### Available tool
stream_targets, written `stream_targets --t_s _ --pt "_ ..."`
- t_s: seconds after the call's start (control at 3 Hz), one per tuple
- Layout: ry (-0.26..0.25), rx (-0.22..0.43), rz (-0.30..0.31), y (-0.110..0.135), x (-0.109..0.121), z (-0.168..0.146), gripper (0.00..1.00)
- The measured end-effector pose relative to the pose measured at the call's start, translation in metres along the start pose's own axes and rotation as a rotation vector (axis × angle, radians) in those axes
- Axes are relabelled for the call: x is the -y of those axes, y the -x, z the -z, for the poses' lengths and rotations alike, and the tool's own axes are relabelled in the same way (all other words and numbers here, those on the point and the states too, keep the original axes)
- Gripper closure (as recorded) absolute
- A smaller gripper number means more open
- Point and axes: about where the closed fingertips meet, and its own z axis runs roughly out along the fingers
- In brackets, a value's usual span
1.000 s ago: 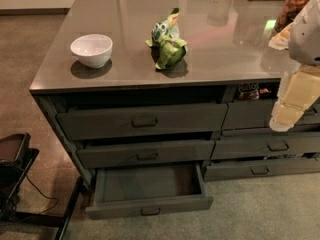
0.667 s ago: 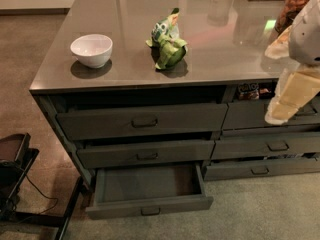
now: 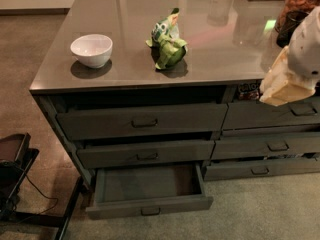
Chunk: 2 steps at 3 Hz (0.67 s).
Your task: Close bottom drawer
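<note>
The bottom drawer (image 3: pixel 149 205) of the wider left stack stands pulled out well past the two taller drawers above it. Its inside shows bare and its small dark pull (image 3: pixel 150 211) faces the front. My gripper (image 3: pixel 284 85), a cream-coloured end on the white arm, hangs at the right edge of the view. It is level with the counter's front edge, in front of the neighbouring stack's top drawer. It is far up and to the right of the open drawer and touches nothing I can see.
On the grey counter (image 3: pixel 125 74) sit a white bowl (image 3: pixel 92 49) and a crumpled green bag (image 3: pixel 168 41). A jar (image 3: pixel 300 4) stands at the back right. The middle drawer (image 3: pixel 145 154) and top drawer (image 3: pixel 142 120) sit slightly ajar. A black stand (image 3: pixel 15 169) stands on the floor at lower left.
My arm and gripper have moved a little down. The bottom drawer is still out by the same amount.
</note>
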Motion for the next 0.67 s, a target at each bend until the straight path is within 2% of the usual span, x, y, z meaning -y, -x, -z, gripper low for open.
stream_targets --t_s 0.33,0.67 --pt "0.010 0.067 -0.032 -0.003 -0.021 -0.041 0.89" --pt "0.068 0.147 -0.051 -0.002 -0.048 -0.107 1.00"
